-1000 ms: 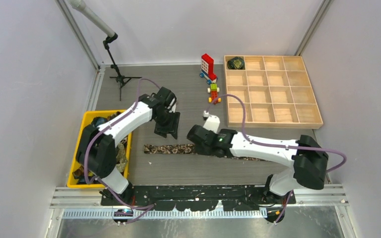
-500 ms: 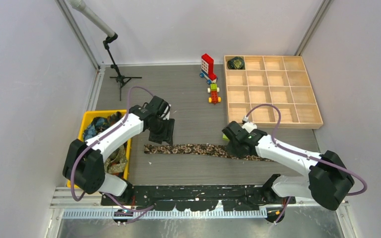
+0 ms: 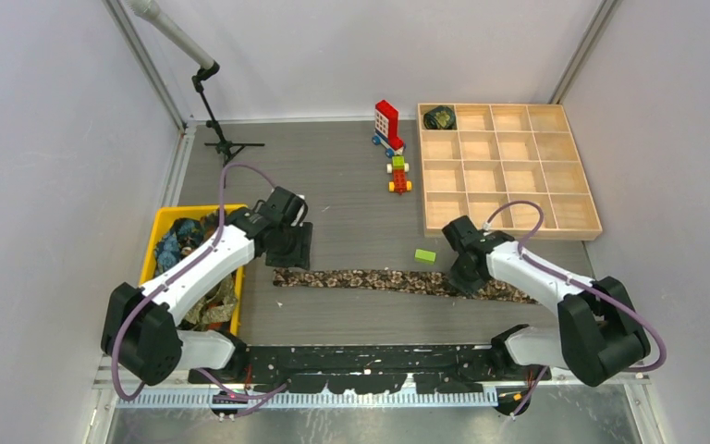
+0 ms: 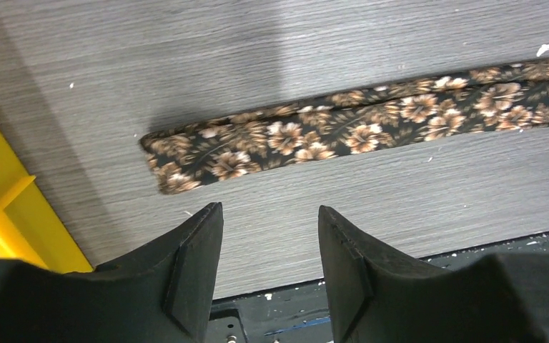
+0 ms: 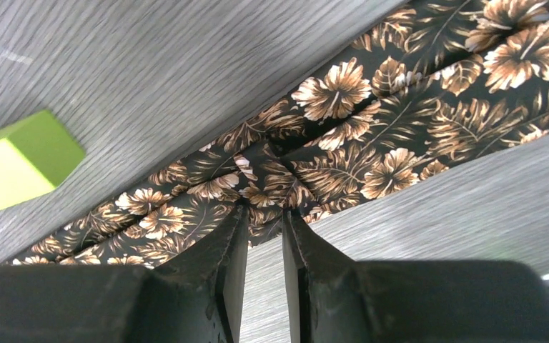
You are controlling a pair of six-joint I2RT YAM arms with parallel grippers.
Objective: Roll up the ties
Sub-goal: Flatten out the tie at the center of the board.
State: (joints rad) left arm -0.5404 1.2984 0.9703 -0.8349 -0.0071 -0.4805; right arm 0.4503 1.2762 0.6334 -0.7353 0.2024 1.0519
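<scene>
A brown-and-black leaf-patterned tie (image 3: pixel 361 278) lies flat and stretched left to right across the near part of the table. My right gripper (image 3: pixel 467 277) sits on its wider right part. In the right wrist view the tie (image 5: pixel 400 143) puckers where the right gripper (image 5: pixel 264 209) pinches a fold of it, the jaws only a narrow gap apart. My left gripper (image 3: pixel 291 252) hovers by the tie's narrow left end (image 4: pixel 186 157). In the left wrist view the left gripper (image 4: pixel 270 209) is open and empty. A rolled tie (image 3: pixel 440 117) sits in the tray's far-left cell.
A wooden grid tray (image 3: pixel 518 233) stands at the right. A yellow bin (image 3: pixel 159 222) at the left holds more ties (image 3: pixel 189 231). A small green block (image 3: pixel 424 255) lies just beyond the tie. Toy bricks (image 3: pixel 388 125) and a microphone stand (image 3: pixel 222 143) are at the back.
My right gripper has travelled right along the tie, uncovering the green block. My left gripper has moved left toward the tie's narrow end.
</scene>
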